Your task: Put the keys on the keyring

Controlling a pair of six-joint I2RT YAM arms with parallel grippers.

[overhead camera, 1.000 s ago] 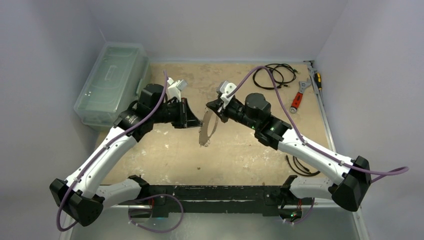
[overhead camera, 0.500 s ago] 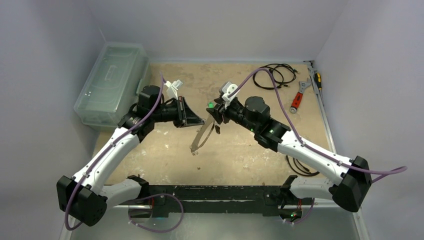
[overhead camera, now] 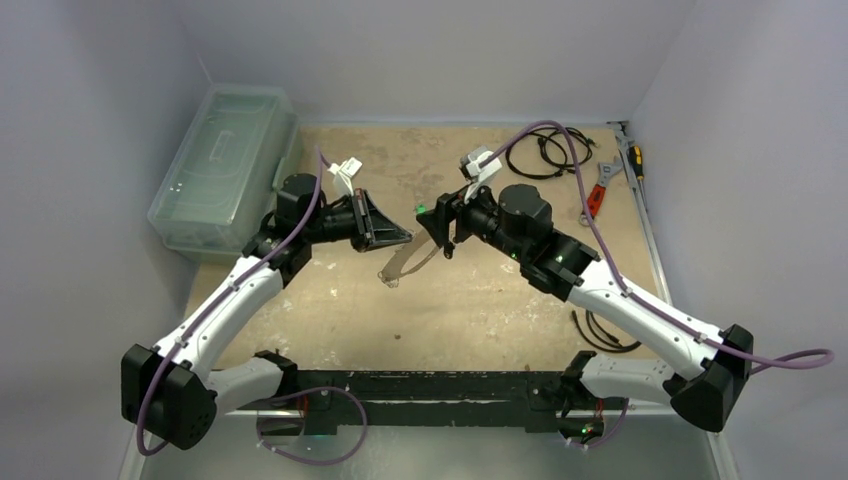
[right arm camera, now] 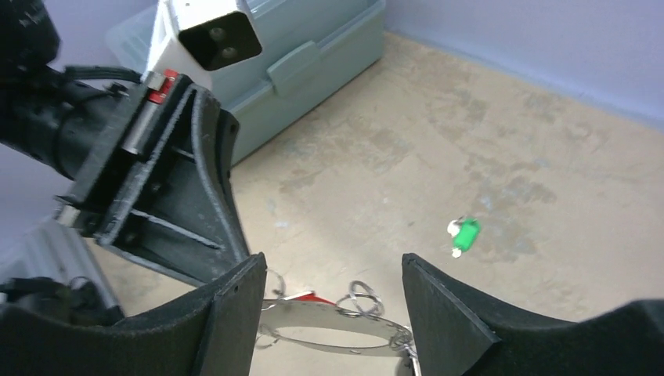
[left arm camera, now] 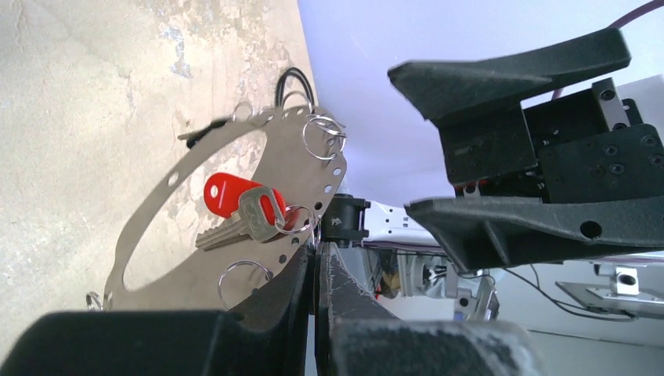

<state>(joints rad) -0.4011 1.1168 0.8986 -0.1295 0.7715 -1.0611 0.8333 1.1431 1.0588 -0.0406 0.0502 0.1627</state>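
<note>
L gripper (left arm camera: 317,254) is clamped tight on the rim of the keyring (left arm camera: 145,215), its 2 fingers pressed together w/ the thin metal edge btwn them. The keyring hangs in the air above the table (overhead camera: 480,300), tilted and held at 1 edge only, roughly mid-table btwn the 2 arms.

R gripper (right arm camera: 333,266) has its jaws wide apart w/ nothing btwn the pads. In the R wrist view the keyring's rim shows just below the gap and touches neither finger. In the L wrist view the R gripper's 2 black fingers sit beside the keyring, near it but apart.

A black key and the red key are on the keyring. Its red tag and silver blade lie across the keyring's opening. It hangs from a small split ring (left arm camera: 301,218) at the rim, close to where L gripper pinches. More split rings sit along the rim.

The green key (right arm camera: 467,233) lies flat on the table, apart from the keyring. In the top view it is only a small green speck just by R gripper's tip.

Around the edges: a clear plastic box (overhead camera: 225,165) at the far L. A black cable coil (overhead camera: 545,150) lies at the far R. A red-handled wrench (overhead camera: 597,195) and a screwdriver (overhead camera: 634,160) lie by the R wall.
</note>
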